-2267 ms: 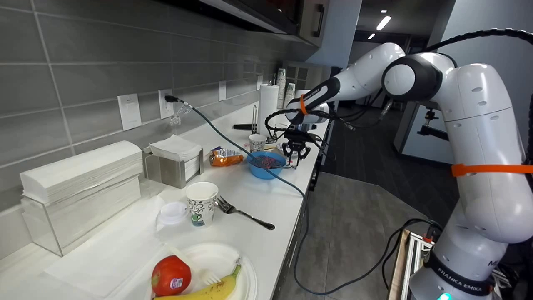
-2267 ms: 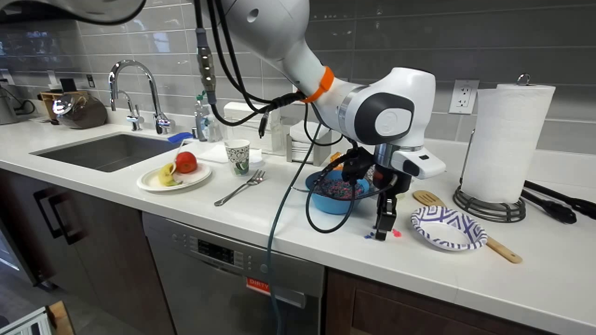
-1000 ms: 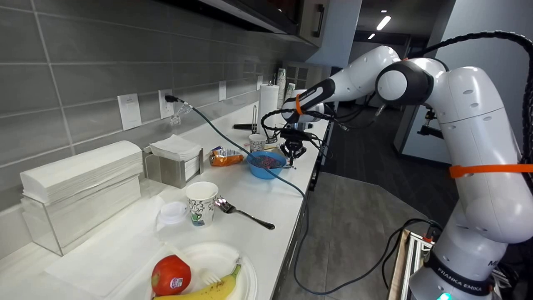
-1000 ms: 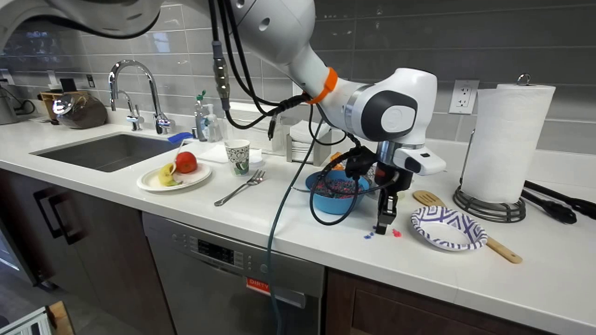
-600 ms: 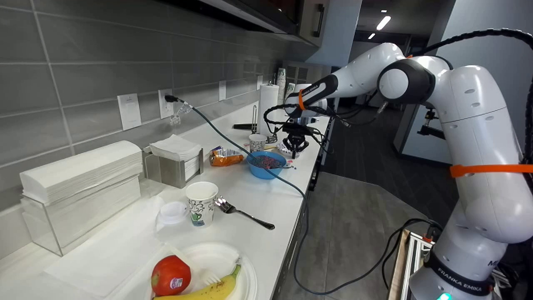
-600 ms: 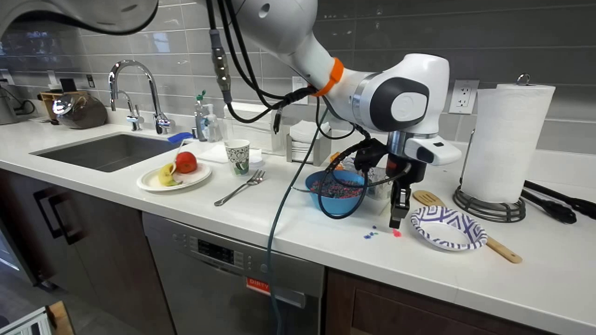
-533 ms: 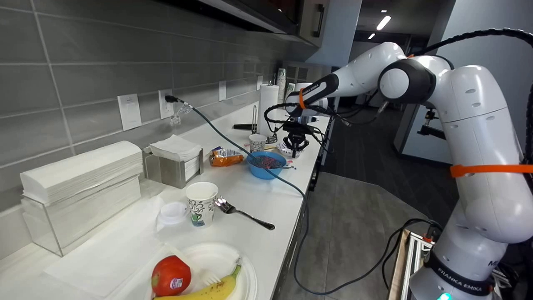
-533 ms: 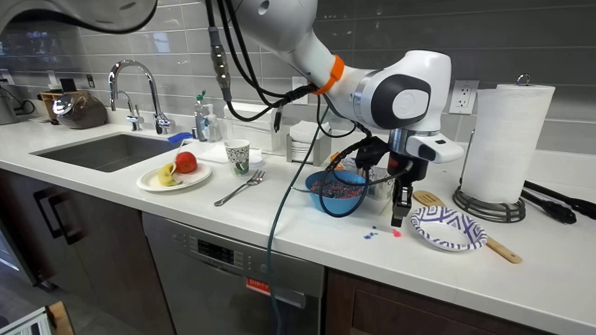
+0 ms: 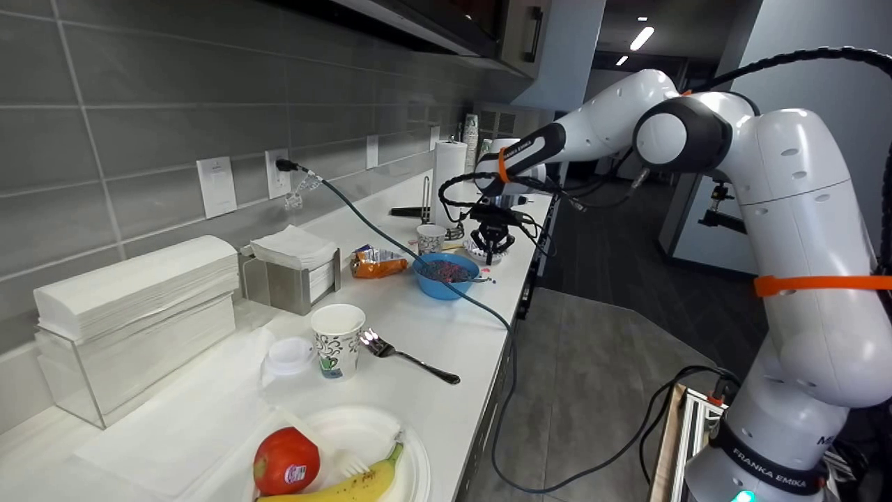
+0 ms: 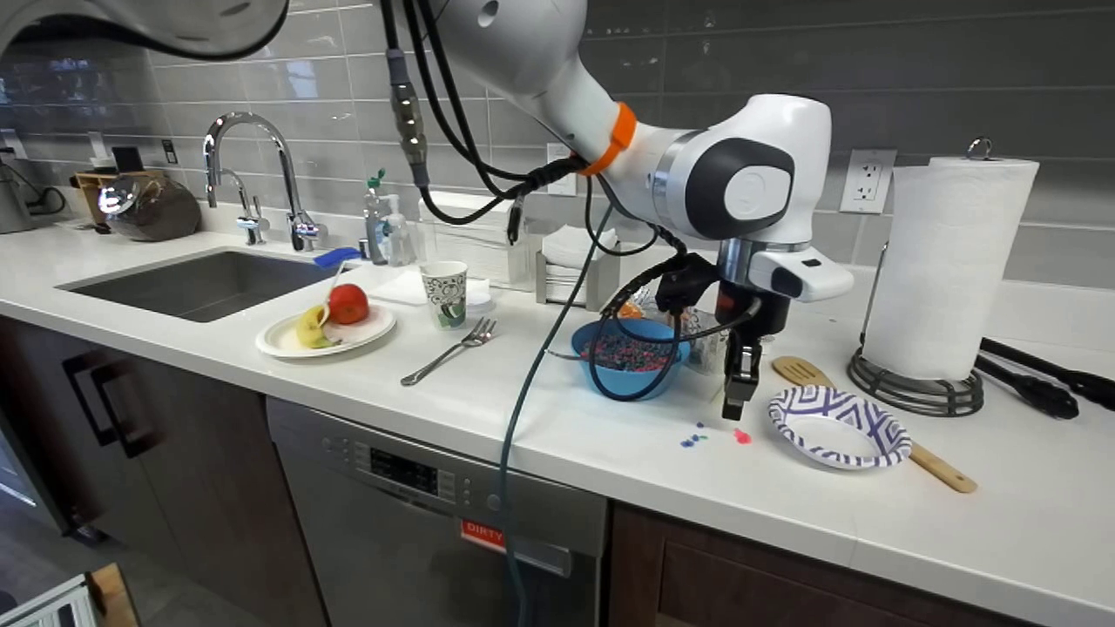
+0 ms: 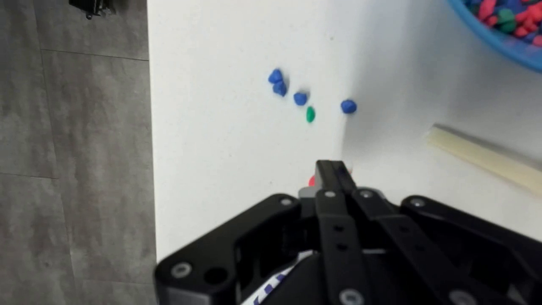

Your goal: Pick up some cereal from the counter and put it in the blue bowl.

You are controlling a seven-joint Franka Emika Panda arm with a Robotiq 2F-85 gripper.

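Evidently the black two-jawed end effector (image 11: 332,166), low in the centre of the wrist view, has just risen from the smooth white table (image 11: 211,144) with its jaws drawn together, though whether anything is pinched between them cannot be told. Loose small blue cereal pieces (image 11: 300,98) lie at upper centre there, with the round bright-blue bowl (image 11: 489,38), holding much multicoloured cereal (image 11: 518,19), at upper right. Red cereal pieces (image 10: 741,436), lower right in an exterior view, lie just below the jaws, so another pick may be needed.
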